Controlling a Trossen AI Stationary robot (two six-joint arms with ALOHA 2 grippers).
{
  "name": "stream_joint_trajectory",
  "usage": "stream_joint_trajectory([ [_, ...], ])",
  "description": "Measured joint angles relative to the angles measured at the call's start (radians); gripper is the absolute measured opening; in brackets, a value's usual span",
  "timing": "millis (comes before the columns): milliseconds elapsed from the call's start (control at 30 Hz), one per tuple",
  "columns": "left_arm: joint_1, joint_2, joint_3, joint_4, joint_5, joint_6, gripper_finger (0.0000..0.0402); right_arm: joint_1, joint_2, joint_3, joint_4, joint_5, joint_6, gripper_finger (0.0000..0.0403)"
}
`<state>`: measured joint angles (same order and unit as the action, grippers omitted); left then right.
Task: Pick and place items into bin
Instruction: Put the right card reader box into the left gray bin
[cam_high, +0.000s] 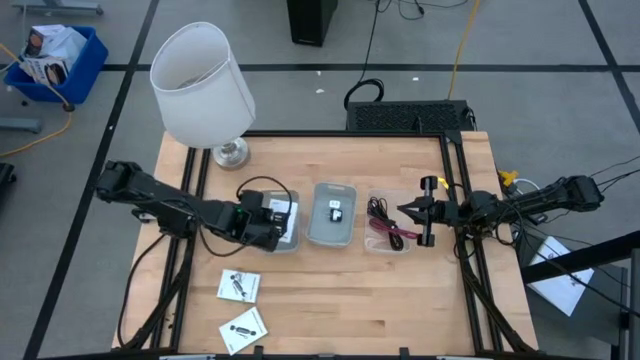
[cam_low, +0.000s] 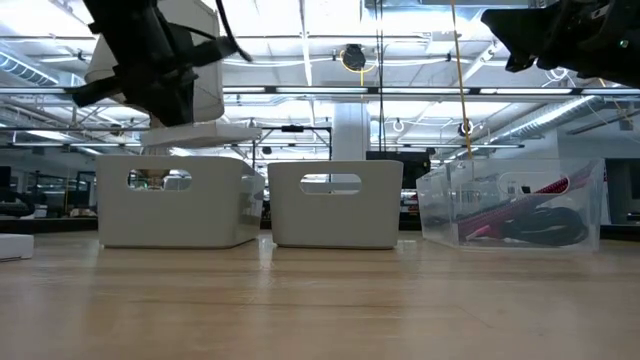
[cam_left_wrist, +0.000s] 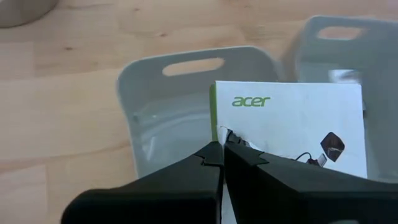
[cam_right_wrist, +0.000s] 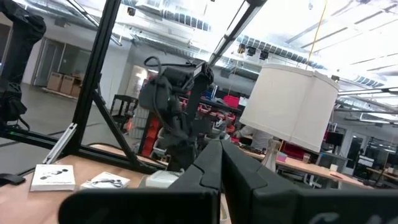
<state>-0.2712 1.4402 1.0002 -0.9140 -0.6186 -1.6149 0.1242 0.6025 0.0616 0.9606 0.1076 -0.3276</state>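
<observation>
We see three bins in a row at mid-table: a grey left bin (cam_high: 290, 240), a grey middle bin (cam_high: 332, 190), and a clear right bin (cam_high: 378, 243).

The left tool (cam_high: 272, 222) is over the left bin. Its fingers (cam_left_wrist: 186, 171) are closed together on the edge of a white packet (cam_left_wrist: 292, 124) printed "acer", held flat above that bin's opening. In the low view the packet (cam_low: 205, 133) sits level just above the bin's rim, clear of it.

The middle bin holds two small items, a white one and a black one; we cannot tell what they are.

The right bin holds the red-and-black cable bundle (cam_high: 387, 228), lying against its floor and seen through the clear wall in the low view (cam_low: 525, 222).

Two more white packets lie on the near left of the table, well apart from the bins: one (cam_high: 238, 286) nearer the bins, one (cam_high: 243, 329) at the near edge, tilted.

The right tool (cam_high: 408, 211) hangs just right of the right bin, raised off the table. Its fingers (cam_right_wrist: 214, 165) meet with no gap and hold nothing.

A white lamp (cam_high: 203, 85) stands at the far left corner of the table (cam_high: 400, 310).
</observation>
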Motion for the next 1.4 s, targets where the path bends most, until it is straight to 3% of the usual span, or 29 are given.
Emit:
stream_joint_trajectory([
  [667, 0.027, 0.073, -0.001, -0.076, 0.052, -0.024, 0.0003, 0.0, -0.001, 0.0, 0.007, 0.0, -0.002, 0.0],
  [1400, 0.048, 0.154, -0.001, -0.008, 0.074, 0.024, 0.0005, 0.0, -0.011, 0.0, 0.006, -0.004, -0.006, 0.0],
])
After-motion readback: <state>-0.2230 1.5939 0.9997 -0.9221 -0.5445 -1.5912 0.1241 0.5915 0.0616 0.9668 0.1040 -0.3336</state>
